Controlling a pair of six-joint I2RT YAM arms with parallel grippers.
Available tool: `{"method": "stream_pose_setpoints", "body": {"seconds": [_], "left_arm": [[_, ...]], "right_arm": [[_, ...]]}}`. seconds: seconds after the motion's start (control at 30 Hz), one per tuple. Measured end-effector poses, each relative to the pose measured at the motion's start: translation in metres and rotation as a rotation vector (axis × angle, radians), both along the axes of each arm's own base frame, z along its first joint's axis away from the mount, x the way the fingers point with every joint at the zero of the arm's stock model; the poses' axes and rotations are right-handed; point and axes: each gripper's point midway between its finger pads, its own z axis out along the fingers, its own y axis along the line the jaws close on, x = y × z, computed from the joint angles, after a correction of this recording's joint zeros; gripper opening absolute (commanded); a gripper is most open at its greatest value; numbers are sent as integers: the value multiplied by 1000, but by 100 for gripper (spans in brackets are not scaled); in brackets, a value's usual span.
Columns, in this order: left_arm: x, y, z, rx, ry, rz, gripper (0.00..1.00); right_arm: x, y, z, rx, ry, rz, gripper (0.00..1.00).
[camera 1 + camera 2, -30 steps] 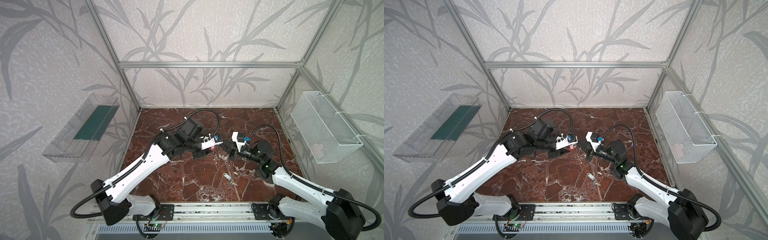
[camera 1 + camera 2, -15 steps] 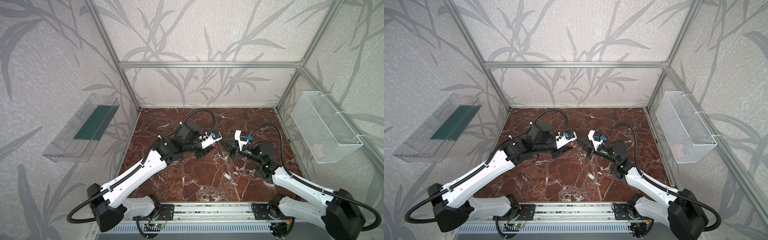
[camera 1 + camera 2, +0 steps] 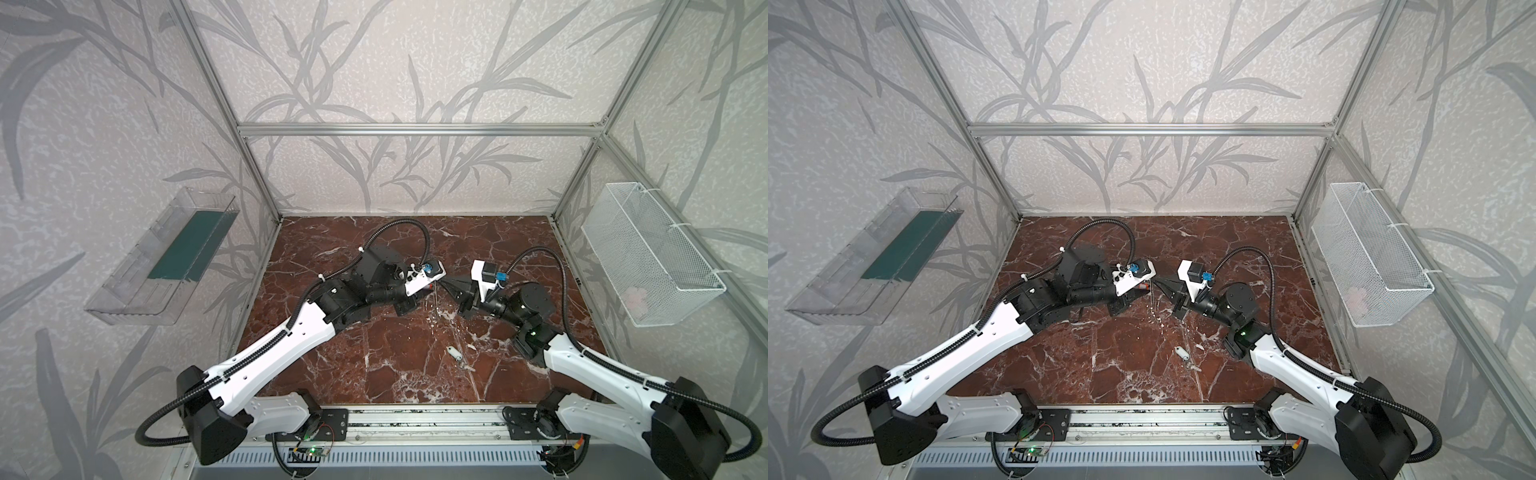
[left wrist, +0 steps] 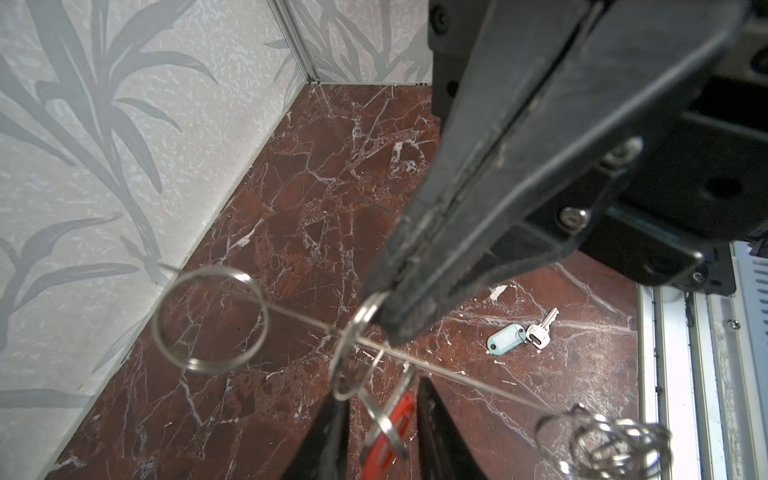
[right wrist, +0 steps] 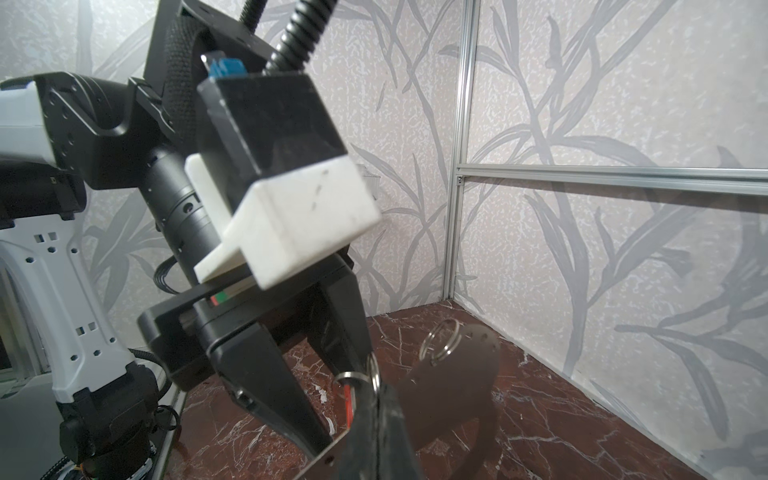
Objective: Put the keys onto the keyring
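The right tool (image 4: 392, 324) has its fingers pressed together on the keyring (image 5: 457, 382) and holds the flat grey plate up above the middle of the worktop (image 3: 374, 365). From the left wrist the plate shows edge-on, as a thin line. A large split ring (image 4: 212, 320) hangs through one of its holes.

The left tool (image 4: 380, 395) faces it tip to tip. Its fingers stand apart, with the red-tag key (image 4: 392, 432) between them just under the plate's edge. I cannot tell whether they press on the tag, and only the tag and its small ring show clearly.

The pale-teal-tag key (image 3: 456, 354) lies flat on the marble on its own, well apart from both tools. It is toward the front edge, a little right of the middle, and appears in both top views.
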Motion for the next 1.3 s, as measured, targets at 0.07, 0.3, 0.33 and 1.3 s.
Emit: {"method": "stream_pose_setpoints", "body": {"seconds": [0.07, 0.3, 0.33, 1.3], "left_arm": [[-2, 0, -2, 6, -3, -14, 19], [-4, -3, -1, 6, -17, -47, 1], [-5, -3, -1, 5, -18, -51, 0], [-16, -15, 0, 78, 52, -194, 0]], "right_arm": [[1, 0, -1, -1, 4, 1, 0], [1, 1, -3, -1, 12, 4, 0], [1, 1, -2, 1, 13, 5, 0], [-3, -3, -3, 55, 20, 27, 0]]}}
